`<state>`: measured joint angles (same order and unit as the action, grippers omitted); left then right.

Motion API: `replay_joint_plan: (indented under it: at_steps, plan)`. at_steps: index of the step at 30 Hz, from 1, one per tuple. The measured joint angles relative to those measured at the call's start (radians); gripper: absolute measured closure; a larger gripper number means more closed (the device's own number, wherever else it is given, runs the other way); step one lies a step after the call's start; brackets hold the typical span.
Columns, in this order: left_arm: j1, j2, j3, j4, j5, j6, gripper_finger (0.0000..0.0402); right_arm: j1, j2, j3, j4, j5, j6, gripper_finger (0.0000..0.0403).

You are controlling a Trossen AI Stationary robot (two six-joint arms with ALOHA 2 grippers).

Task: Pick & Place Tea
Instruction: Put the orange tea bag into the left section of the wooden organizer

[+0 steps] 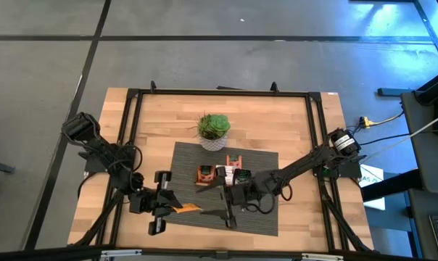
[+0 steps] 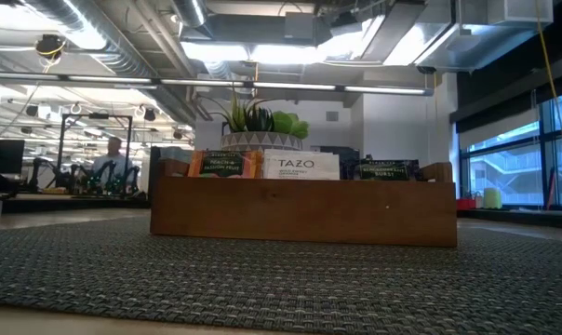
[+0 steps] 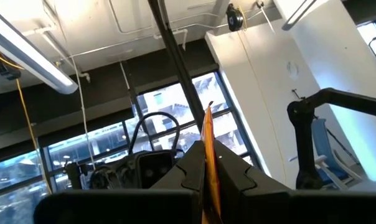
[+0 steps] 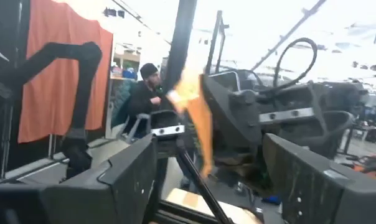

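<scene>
An orange tea sachet (image 1: 188,208) hangs above the dark mat's near left part with my left gripper (image 1: 171,205) shut on it. In the left wrist view the sachet (image 3: 207,134) shows edge-on. My right gripper (image 1: 209,201) faces it from the table's right, open. Its fingers stand on either side of the sachet's free end (image 4: 197,121) without touching it. Behind them on the mat rests the wooden tray (image 1: 223,175), which holds orange, white and dark sachets (image 2: 301,165). Neither gripper shows in the low view. My left gripper pinches one end of the orange sachet (image 3: 206,149) between its two fingers (image 3: 233,169), on the sachet's flat faces. The fingers come from the table's left, tipped a little upward. The sachet sticks out past the fingertips toward my right gripper, clear of the mat.
A potted plant (image 1: 214,131) stands just beyond the mat's far edge, behind the tray. The dark woven mat (image 1: 262,217) has bare room on its near right part. A black frame (image 1: 219,92) runs round the table. A person (image 4: 147,93) stands in the room beyond.
</scene>
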<state>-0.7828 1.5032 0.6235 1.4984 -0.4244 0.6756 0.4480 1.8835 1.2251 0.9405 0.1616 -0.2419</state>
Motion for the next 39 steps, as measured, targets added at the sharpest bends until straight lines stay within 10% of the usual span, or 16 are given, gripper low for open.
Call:
replay_joint_plan:
  at_steps: [19, 30, 39]
  plan:
    - [0.073, 0.000, 0.000, 0.002, 0.034, -0.015, 0.0391, -0.009, 0.003, 0.000, 0.024, -0.023, -0.002, 0.0244]
    - [0.078, 0.000, 0.000, 0.000, 0.035, -0.033, 0.0380, -0.012, 0.003, 0.000, 0.023, -0.018, -0.002, 0.0389]
    - [0.064, 0.000, 0.000, -0.034, 0.021, -0.033, 0.0377, -0.011, 0.003, 0.000, 0.002, 0.051, -0.001, 0.0397]
